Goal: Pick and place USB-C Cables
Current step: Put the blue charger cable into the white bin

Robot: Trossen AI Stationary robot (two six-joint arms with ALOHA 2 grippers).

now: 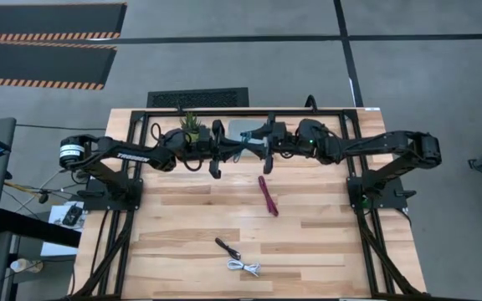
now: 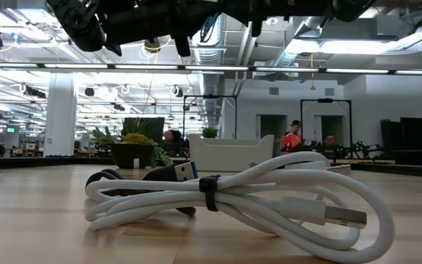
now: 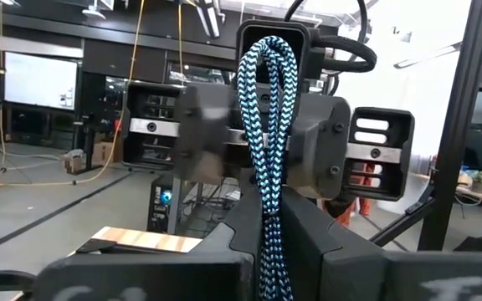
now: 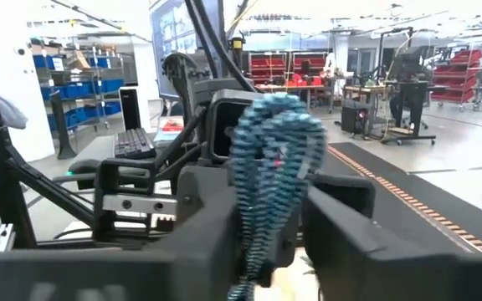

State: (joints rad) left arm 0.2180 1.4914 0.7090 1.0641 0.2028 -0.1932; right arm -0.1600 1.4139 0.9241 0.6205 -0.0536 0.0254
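Note:
A teal braided cable (image 3: 266, 125), doubled into a loop, hangs in the air over the table's far middle (image 1: 244, 152). My left gripper (image 3: 279, 251) comes from the table's left and is shut on it. My right gripper (image 4: 279, 242) comes from the right and is closing on the same cable, facing the left one (image 1: 256, 149). A maroon cable (image 1: 268, 195) lies flat mid-table. A black cable (image 1: 228, 248) and a white coiled cable (image 1: 244, 267) lie near the front edge. My left gripper pinches the teal cable's doubled strands (image 3: 276, 230) between its two fingers, coming about level from the table's left. The loop end (image 3: 266, 50) stands up above the fingers, clear of the table. My right gripper has its two fingers on either side of the doubled strands (image 4: 262, 226), below the loop's bend (image 4: 274, 113), closing on them. It comes about level from the table's right, opposite the left gripper. The cable is clear of the table.
A small potted plant (image 1: 191, 125) stands at the far edge, just left of the grippers, next to a grey tray (image 1: 243, 128). The black frame rails (image 1: 141, 117) run along the table's far edge and sides. In the low view the white cable (image 2: 226, 198) fills the foreground.

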